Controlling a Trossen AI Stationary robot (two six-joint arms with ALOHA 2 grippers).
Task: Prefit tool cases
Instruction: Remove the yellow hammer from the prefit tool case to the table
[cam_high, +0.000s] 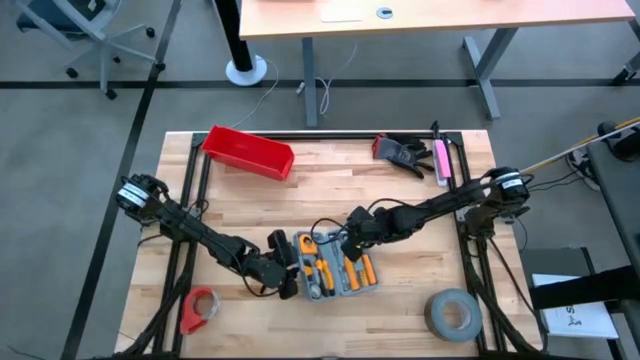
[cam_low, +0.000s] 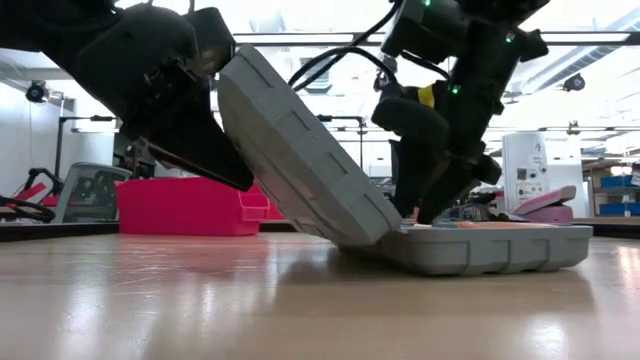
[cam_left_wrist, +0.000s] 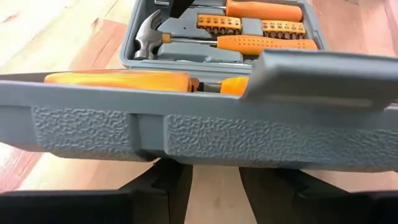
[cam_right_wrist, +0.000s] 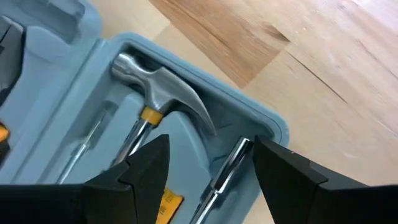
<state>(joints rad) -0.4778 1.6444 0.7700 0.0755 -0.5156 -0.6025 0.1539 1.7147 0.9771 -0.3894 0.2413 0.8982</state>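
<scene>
The grey tool case (cam_high: 335, 270) lies open near the middle of the tabletop's (cam_high: 400, 200) front edge, its base flat on the wood and its lid (cam_low: 300, 160) tilted up at a slant. In the moulded recesses sit a hammer (cam_right_wrist: 158, 93) with a steel head, orange-handled screwdrivers (cam_left_wrist: 264, 42) and a strip of orange bit holders (cam_left_wrist: 219, 23); more orange handles lie in the raised lid.

The left gripper (cam_high: 285, 265) is at the lid's outer edge, its fingers (cam_left_wrist: 158, 186) under the lid's textured wall; whether they pinch it I cannot tell. The right gripper (cam_right_wrist: 211, 168) hangs over the base's hammer corner with its fingers spread, holding nothing.

A red plastic bin (cam_high: 248, 151) rests at the back left, black gloves (cam_high: 402, 153) and a pink tool (cam_high: 441, 160) at the back right, a grey tape roll (cam_high: 452, 313) at the front right corner and a red tape dispenser (cam_high: 198, 308) at the front left.
</scene>
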